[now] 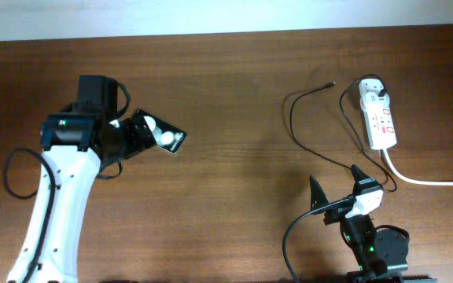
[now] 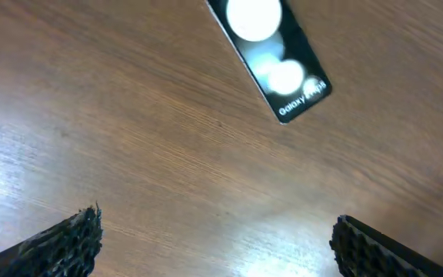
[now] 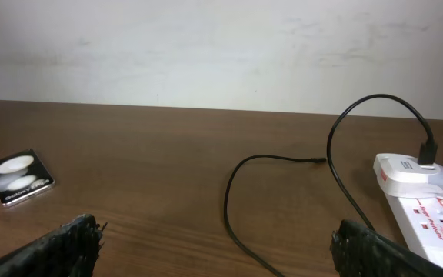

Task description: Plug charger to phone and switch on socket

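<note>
The black phone (image 1: 163, 135) lies flat on the table at the left, its screen showing two white glare spots; it also shows in the left wrist view (image 2: 271, 58) and the right wrist view (image 3: 21, 179). My left gripper (image 1: 136, 135) is open, high above the table near the phone. The white socket strip (image 1: 379, 116) lies at the right. The charger's white plug (image 1: 372, 89) sits in its far end. The black charger cable (image 1: 305, 141) loops left, its tip (image 1: 333, 83) lying free. My right gripper (image 1: 336, 185) is open and empty, below the strip.
The socket's thick white cord (image 1: 423, 179) runs off to the right edge. A pale wall (image 3: 221, 46) stands behind the table's far edge. The bare wooden table (image 1: 234, 204) lies between the two arms.
</note>
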